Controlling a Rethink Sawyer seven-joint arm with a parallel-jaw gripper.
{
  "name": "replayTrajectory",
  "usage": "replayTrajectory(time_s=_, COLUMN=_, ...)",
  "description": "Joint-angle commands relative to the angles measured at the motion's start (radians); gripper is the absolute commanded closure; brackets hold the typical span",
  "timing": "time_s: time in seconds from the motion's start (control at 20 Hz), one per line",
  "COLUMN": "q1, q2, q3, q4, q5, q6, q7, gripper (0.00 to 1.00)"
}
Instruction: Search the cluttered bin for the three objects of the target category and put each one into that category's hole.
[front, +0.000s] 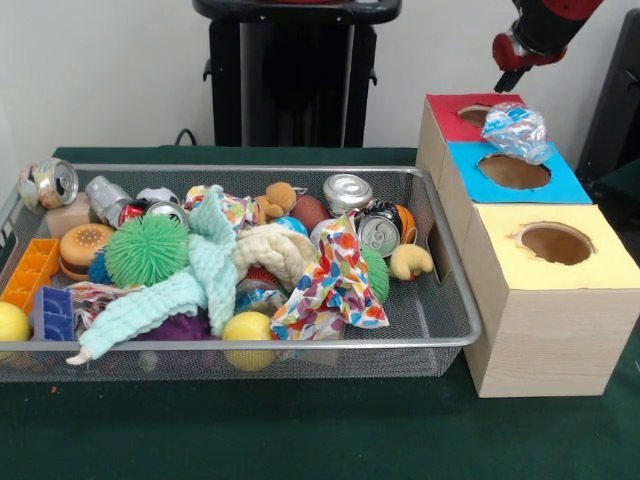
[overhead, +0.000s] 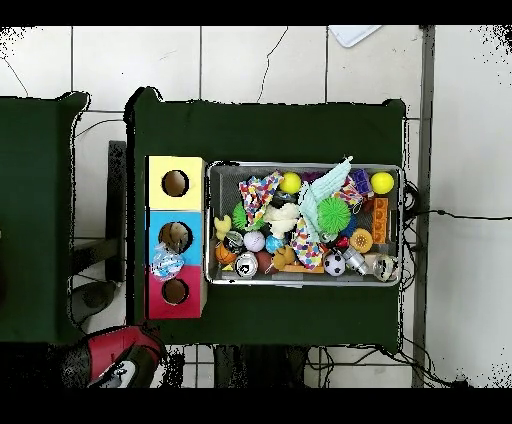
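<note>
A crumpled clear water bottle (front: 515, 130) with a blue-and-white label lies on top of the boxes, across the edge between the red and blue surrounds. It touches the far rim of the blue-surround hole (front: 514, 171). In the overhead view the bottle (overhead: 166, 264) lies between the blue hole (overhead: 175, 237) and the red hole (overhead: 175, 291). My gripper (front: 508, 80) hangs above and behind the bottle, apart from it. The wire mesh bin (front: 300, 345) is full of clutter; I see another clear bottle in it, at the back left.
The yellow-surround hole (front: 556, 243) is on the nearest box. The bin holds several metal cans (front: 347, 190), a green spiky ball (front: 146, 250), a mint cloth (front: 190, 290), yellow balls (front: 247, 327) and patterned fabric (front: 335, 280). The red arm (overhead: 115, 358) shows at the overhead view's bottom left.
</note>
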Motion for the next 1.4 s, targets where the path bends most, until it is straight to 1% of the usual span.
replayTrajectory(time_s=0.05, q1=-0.026, q2=0.030, q3=-0.014, q4=-0.148, q5=0.053, q6=0.058, q7=0.250, gripper=1.00)
replayTrajectory(time_s=0.1, q1=-0.032, q2=0.047, q3=-0.019, q4=-0.175, q5=0.047, q6=0.075, q7=0.243, gripper=1.00)
replayTrajectory(time_s=0.2, q1=-0.036, q2=0.051, q3=-0.025, q4=-0.198, q5=0.050, q6=0.094, q7=0.248, gripper=1.00)
replayTrajectory(time_s=0.3, q1=-0.036, q2=0.033, q3=-0.029, q4=-0.207, q5=0.053, q6=0.120, q7=0.254, gripper=1.00)
replayTrajectory(time_s=0.45, q1=-0.033, q2=0.000, q3=-0.046, q4=-0.228, q5=0.048, q6=0.189, q7=0.267, gripper=1.00)
replayTrajectory(time_s=0.5, q1=-0.038, q2=-0.013, q3=-0.045, q4=-0.222, q5=0.048, q6=0.194, q7=0.262, gripper=1.00)
replayTrajectory(time_s=0.8, q1=-0.038, q2=-0.026, q3=-0.063, q4=-0.245, q5=0.051, q6=0.215, q7=0.274, gripper=1.00)
replayTrajectory(time_s=0.95, q1=-0.030, q2=-0.040, q3=-0.071, q4=-0.262, q5=0.055, q6=0.260, q7=0.291, gripper=1.00)
replayTrajectory(time_s=1.15, q1=-0.024, q2=-0.100, q3=-0.084, q4=-0.256, q5=0.048, q6=0.355, q7=0.294, gripper=1.00)
replayTrajectory(time_s=1.25, q1=-0.026, q2=-0.127, q3=-0.089, q4=-0.244, q5=0.043, q6=0.377, q7=0.286, gripper=1.00)
replayTrajectory(time_s=1.4, q1=-0.035, q2=-0.128, q3=-0.097, q4=-0.251, q5=0.031, q6=0.380, q7=0.272, gripper=1.00)
